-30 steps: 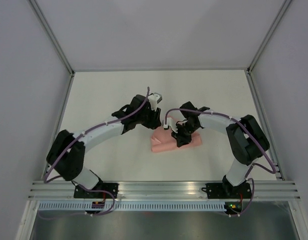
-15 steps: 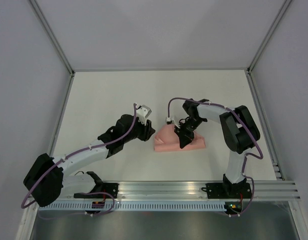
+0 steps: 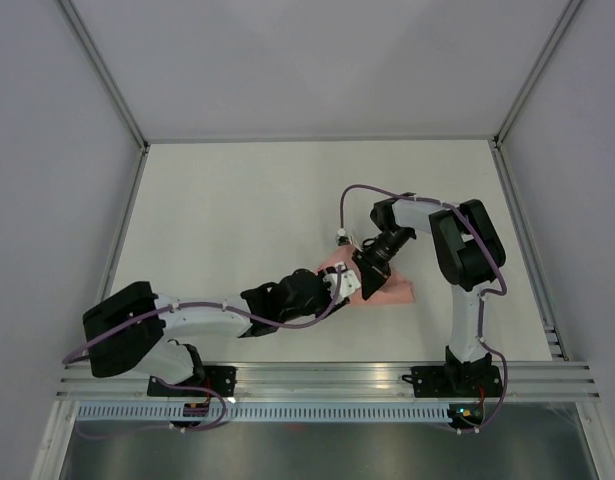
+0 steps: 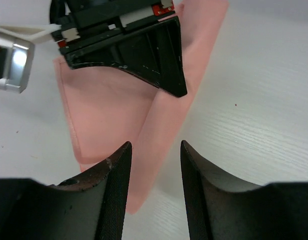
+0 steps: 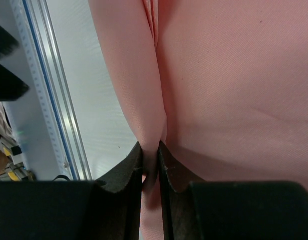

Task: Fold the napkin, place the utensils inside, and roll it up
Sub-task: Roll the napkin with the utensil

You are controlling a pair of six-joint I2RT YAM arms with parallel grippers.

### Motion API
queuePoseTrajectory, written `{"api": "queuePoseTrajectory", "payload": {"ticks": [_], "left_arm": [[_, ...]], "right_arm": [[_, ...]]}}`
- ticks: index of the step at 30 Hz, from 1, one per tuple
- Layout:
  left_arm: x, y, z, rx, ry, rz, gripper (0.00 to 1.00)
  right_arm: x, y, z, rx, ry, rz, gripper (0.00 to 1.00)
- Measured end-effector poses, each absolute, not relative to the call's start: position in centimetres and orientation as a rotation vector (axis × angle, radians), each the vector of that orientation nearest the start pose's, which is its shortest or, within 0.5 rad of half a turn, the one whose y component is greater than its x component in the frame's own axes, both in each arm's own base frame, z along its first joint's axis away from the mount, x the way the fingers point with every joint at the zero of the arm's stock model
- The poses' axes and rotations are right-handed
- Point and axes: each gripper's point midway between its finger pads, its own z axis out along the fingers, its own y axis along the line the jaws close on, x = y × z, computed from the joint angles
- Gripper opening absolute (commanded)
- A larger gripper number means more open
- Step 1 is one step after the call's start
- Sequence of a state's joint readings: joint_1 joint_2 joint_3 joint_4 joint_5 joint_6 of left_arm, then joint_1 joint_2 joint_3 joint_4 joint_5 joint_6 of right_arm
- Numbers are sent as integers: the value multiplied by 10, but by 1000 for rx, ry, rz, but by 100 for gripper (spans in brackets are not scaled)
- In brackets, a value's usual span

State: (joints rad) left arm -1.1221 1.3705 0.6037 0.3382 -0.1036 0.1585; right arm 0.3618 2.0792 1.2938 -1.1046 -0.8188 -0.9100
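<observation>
The salmon-pink napkin (image 3: 393, 291) lies folded on the white table, right of centre. My right gripper (image 3: 363, 287) comes down on it from behind. In the right wrist view that gripper (image 5: 150, 151) is shut on a raised fold of the napkin (image 5: 234, 75). My left gripper (image 3: 338, 284) reaches in low from the left, at the napkin's left end. In the left wrist view it (image 4: 154, 150) stands open, with a narrow pointed end of the napkin (image 4: 103, 110) lying between its fingers, unclamped. The right gripper's black fingers (image 4: 148, 55) press on the cloth just beyond. The utensils are out of view.
White walls enclose the table (image 3: 217, 200) at the back and sides. An aluminium rail (image 3: 327, 378) with both arm bases runs along the near edge; it also shows in the right wrist view (image 5: 51, 100).
My left arm has swung down and right, bringing its gripper low to the napkin's left end with the jaws slightly wider. The right gripper stays shut on the napkin, its elbow drawn up.
</observation>
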Motion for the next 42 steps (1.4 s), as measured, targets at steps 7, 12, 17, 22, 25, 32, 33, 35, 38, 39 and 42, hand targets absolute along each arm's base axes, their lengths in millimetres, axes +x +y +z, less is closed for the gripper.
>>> {"api": "queuePoseTrajectory", "payload": {"ticks": [7, 12, 17, 22, 25, 32, 33, 35, 38, 39, 42], "left_arm": [[193, -372, 73, 1325, 1639, -443, 49], [196, -387, 54, 1394, 1630, -429, 49], [197, -398, 40, 1436, 1631, -427, 49], [197, -403, 30, 1462, 1640, -448, 46], [200, -405, 29, 1468, 1647, -476, 38], [205, -410, 26, 1504, 1690, -606, 22], [205, -411, 25, 1510, 1699, -626, 19], [206, -413, 25, 1518, 1716, -662, 17], [206, -416, 24, 1526, 1737, -715, 12], [207, -417, 24, 1528, 1746, -733, 10], [209, -418, 23, 1525, 1766, -782, 9]], "right_arm": [[211, 191, 13, -1538, 2504, 1388, 22], [210, 190, 13, -1523, 2527, 1413, 22], [210, 190, 13, -1513, 2543, 1433, 22], [211, 189, 12, -1513, 2551, 1441, 22], [210, 189, 12, -1513, 2560, 1450, 23], [212, 185, 12, -1525, 2572, 1425, 24], [212, 184, 12, -1527, 2576, 1419, 27], [213, 183, 12, -1528, 2583, 1412, 34], [211, 181, 16, -1506, 2614, 1420, 48], [211, 180, 18, -1501, 2621, 1419, 54], [214, 178, 23, -1485, 2631, 1387, 62]]}}
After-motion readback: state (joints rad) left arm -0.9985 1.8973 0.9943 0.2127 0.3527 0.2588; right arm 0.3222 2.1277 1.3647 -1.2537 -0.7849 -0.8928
